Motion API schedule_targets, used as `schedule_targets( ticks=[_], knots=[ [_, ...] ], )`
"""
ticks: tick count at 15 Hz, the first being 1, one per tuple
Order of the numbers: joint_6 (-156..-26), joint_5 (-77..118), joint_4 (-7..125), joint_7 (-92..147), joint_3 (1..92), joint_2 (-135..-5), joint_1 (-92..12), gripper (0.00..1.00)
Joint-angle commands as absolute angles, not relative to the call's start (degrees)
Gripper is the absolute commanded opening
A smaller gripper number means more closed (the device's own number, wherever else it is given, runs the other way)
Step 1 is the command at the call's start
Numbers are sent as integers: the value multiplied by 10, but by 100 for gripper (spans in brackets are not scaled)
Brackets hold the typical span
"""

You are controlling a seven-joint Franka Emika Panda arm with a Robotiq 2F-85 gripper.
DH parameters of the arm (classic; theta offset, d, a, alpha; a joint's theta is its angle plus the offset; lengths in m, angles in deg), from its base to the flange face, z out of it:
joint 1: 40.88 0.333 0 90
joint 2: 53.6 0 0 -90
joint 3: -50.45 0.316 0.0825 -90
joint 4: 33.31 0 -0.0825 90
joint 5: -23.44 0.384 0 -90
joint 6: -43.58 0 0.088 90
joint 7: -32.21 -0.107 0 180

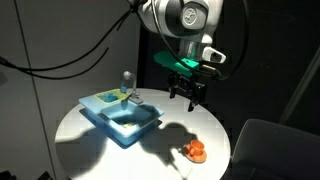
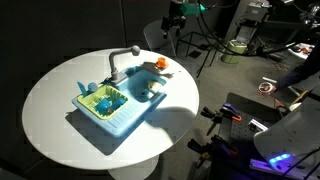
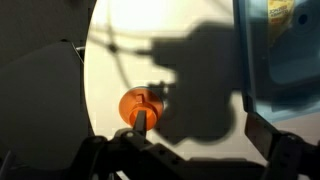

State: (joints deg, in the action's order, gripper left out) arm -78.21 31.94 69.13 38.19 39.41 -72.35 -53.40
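Orange toy, small, rounded and glossy, with a darker lobe on one side, lies by itself near the 4 o'clock edge of the round white surface in an exterior view. From the opposite side it sits toward 1 o'clock, just beside the corner of the blue toy sink. In the wrist view it glows orange a little left of centre, at the edge of the arm's shadow.

The sink takes up the 9 o'clock half of the surface, with a grey faucet upright on its back rim and a green rack in one basin. To the right, the gripper hangs in the air above the toy and well apart from it, its fingers spread wide and holding nothing.

The room is dark. Black cables loop at 10 o'clock, and a grey chair stands at 4 o'clock.

The orange piece is a toy cup on a saucer. In the wrist view the sink is cut off at 2 o'clock.
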Motion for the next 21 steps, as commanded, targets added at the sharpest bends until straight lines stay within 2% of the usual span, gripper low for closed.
schedule_targets(
  ticks=[1, 7, 14, 21],
  knots=[
    [-777, 338, 632, 408, 409, -779, -559, 100],
    [-767, 342, 581, 408, 421, -832, -577, 100],
    [-800, 324, 656, 401, 423, -783, -558, 100],
    [-830, 331, 641, 406, 426, -803, -559, 100]
  ],
)
